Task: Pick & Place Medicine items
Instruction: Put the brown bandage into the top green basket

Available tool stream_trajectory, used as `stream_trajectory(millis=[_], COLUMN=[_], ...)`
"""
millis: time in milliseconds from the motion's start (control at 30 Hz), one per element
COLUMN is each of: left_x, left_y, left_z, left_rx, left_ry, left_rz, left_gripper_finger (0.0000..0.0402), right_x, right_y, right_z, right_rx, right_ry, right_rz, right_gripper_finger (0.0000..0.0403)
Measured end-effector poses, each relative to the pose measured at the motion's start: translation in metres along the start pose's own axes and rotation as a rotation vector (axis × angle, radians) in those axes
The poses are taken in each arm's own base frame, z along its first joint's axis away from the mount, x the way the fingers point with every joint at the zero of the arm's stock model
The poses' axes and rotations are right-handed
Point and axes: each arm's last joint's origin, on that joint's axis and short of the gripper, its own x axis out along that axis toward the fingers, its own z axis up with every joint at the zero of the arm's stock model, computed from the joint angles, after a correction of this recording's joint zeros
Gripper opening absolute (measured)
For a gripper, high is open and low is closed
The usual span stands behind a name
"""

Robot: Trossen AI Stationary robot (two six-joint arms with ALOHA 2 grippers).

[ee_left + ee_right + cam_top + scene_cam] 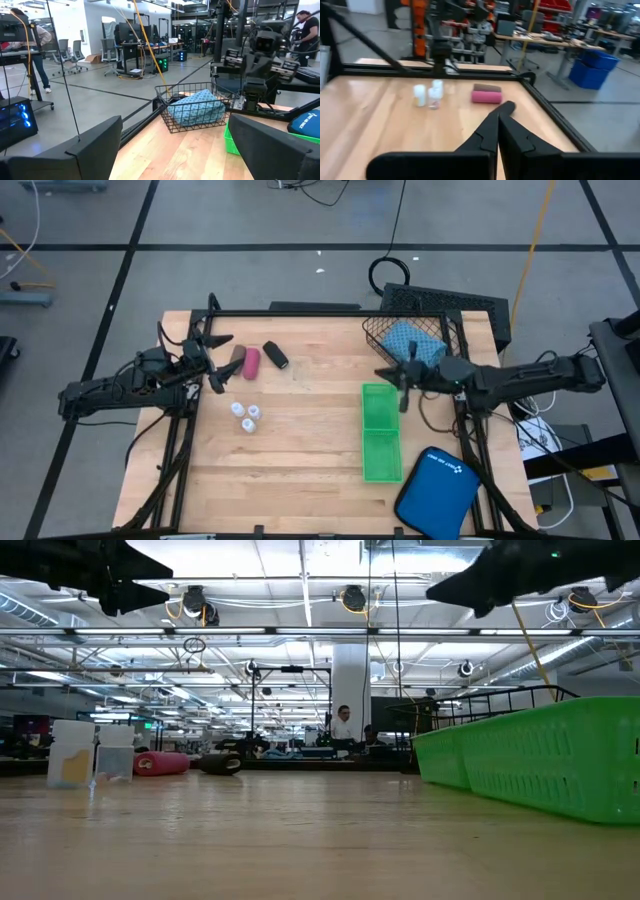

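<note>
Near edge of the table (300,480), at about 5 o'clock: blue case (437,492) lying on the tabletop. Just beside it toward centre, green tray (380,432), lengthwise near-to-far.

Mid-table, 9 o'clock side: three white bottles (246,415) clustered, upright (two show clearly in the right wrist view (420,95), third overlaps).

Farther back, around 11 o'clock: pink roll (251,363) lying flat, brown roll (237,359) touching it on the far-left side, black roll (276,356) just beside the pink one, slightly apart, tilted.

Left hand (214,361) is up off the table at 10 o'clock, just beside the brown roll; fingers (75,150) spread wide, nothing between them (left wrist view looks straight through the gap at the basket).

Right hand (403,383) hovers at 2 o'clock over the tray's far end; fingers (490,135) pressed together, holding nothing.

Far right corner, 1 o'clock: wire basket (372,333) with the teal pouch (412,343) lying inside it.

Beyond the table: a person (343,726) in the workshop.
</note>
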Motion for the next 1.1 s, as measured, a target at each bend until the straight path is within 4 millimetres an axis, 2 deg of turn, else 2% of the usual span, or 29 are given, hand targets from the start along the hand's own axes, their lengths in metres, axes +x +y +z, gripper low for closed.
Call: stream_trajectory(millis=[167,300,533,833,1000,1100], left_x=[0.000,0.000,0.000,0.000,0.008,0.015], left_y=[0.000,0.000,0.000,0.000,-0.002,-0.005], left_z=[0.000,0.000,0.003,0.003,-0.002,-0.006], left_rx=[0.000,-0.026,-0.230,-0.385,-0.491,-0.458], left_ry=[0.000,-0.002,-0.026,-0.029,0.031,0.125], left_rz=[0.000,0.000,-0.007,-0.012,0.002,0.006], left_gripper_finger=[0.0378,0.0384,0.0379,0.0382,0.0386,0.0387], right_x=[-0.026,-0.036,-0.037,-0.037,-0.037,-0.037], right_y=[0.004,0.006,0.009,0.009,0.009,0.009], right_z=[-0.017,-0.031,-0.046,-0.049,-0.049,-0.049], right_rx=[0.060,0.114,0.131,0.126,0.101,0.085], right_ry=[-0.081,-0.157,-0.208,-0.207,-0.206,-0.207], right_rz=[0.045,0.067,0.079,0.078,0.075,0.072], right_gripper_finger=[0.0000,0.0000,0.0000,0.0000,0.0000,0.0000])
